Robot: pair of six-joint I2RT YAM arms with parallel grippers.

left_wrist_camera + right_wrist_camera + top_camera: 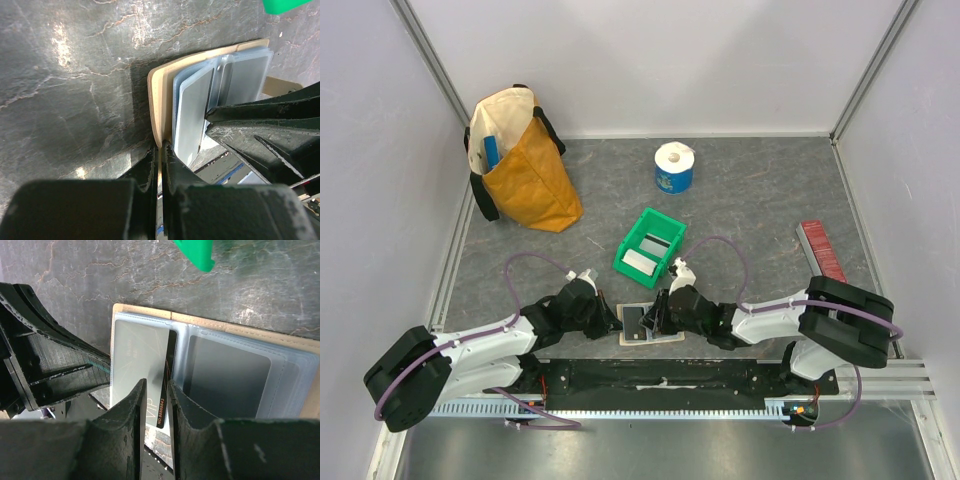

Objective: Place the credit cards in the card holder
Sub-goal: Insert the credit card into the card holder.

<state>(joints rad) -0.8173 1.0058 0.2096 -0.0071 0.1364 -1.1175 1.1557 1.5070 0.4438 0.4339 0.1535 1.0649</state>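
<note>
The tan card holder lies open on the table between my two grippers. My left gripper is shut on its tan left edge. Clear pockets hold pale grey cards. My right gripper hovers over the holder, its jaws a narrow gap apart. Under it a grey card with a dark stripe, marked VIP, sticks partly out of the left pocket. Another grey card sits in the right pocket. Two more cards lie in the green bin.
A yellow and cream bag stands at the back left. A paper roll stands at the back middle. A red ridged strip lies at the right. The green bin's corner is close behind the holder.
</note>
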